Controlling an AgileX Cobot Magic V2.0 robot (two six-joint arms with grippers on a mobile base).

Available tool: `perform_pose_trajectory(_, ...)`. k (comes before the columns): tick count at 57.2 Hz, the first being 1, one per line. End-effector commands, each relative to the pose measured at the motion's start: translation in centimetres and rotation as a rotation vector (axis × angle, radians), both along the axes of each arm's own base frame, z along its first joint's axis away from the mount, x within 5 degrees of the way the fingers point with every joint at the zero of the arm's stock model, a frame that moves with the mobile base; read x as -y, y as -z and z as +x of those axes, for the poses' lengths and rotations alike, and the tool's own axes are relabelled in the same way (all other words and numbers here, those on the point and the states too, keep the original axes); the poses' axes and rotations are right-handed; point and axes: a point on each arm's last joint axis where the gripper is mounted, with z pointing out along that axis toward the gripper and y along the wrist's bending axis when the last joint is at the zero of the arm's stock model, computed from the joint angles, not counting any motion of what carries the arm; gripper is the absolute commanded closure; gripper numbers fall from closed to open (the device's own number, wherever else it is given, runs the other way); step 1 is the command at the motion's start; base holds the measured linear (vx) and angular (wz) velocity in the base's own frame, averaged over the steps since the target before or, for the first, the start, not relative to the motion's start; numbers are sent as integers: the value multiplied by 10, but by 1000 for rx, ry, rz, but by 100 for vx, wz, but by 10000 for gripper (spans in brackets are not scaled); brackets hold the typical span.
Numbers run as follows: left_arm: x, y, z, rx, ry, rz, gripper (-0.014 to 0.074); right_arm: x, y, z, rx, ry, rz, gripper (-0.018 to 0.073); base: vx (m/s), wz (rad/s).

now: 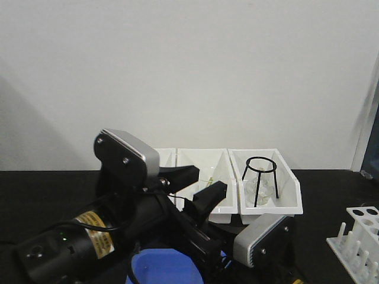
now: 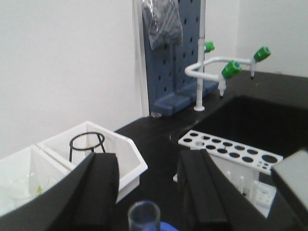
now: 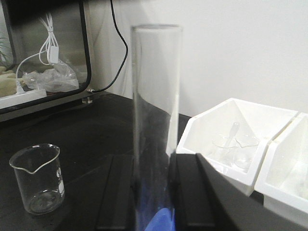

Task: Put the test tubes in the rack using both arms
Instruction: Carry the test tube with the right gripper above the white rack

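Observation:
In the right wrist view, my right gripper [image 3: 154, 161] is shut on a clear glass test tube [image 3: 156, 96] and holds it upright, rim at the top. In the left wrist view, my left gripper [image 2: 148, 161] is open, and a test tube rim [image 2: 143, 211] shows low between its wide-apart fingers without touching them. The white rack [image 2: 231, 149] stands beyond the right finger, its holes empty as far as I see. In the front view, the left gripper [image 1: 204, 180] is open in front of the bins. The rack [image 1: 361, 234] is at the far right. The right gripper's fingers are hidden there.
White sloped bins [image 1: 266, 204] line the back; one holds a black tripod ring [image 1: 260, 177] and small glassware [image 3: 236, 149]. A glass beaker [image 3: 38, 178] stands left of the right gripper. A tap with green knobs [image 2: 226, 67] and a sink [image 2: 260, 120] lie beyond the rack. A blue object [image 1: 166, 266] lies under the arms.

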Motion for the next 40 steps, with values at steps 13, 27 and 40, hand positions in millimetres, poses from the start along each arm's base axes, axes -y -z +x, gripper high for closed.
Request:
perform_pose_trajectory(13, -32, -67, -33, 232, -3, -106, 178, 3, -25, 2, 101, 23, 97, 567, 0, 0)
perform_pose_trajectory(27, -41, -67, -40, 199, -13, -24, 178, 16, -26, 12, 121, 200, 90, 566, 0, 0)
perform_pose_trajectory(40, -41, -63, -40, 169, -14, 9, 178, 40, -26, 25, 105, 315, 100, 566, 0, 0)
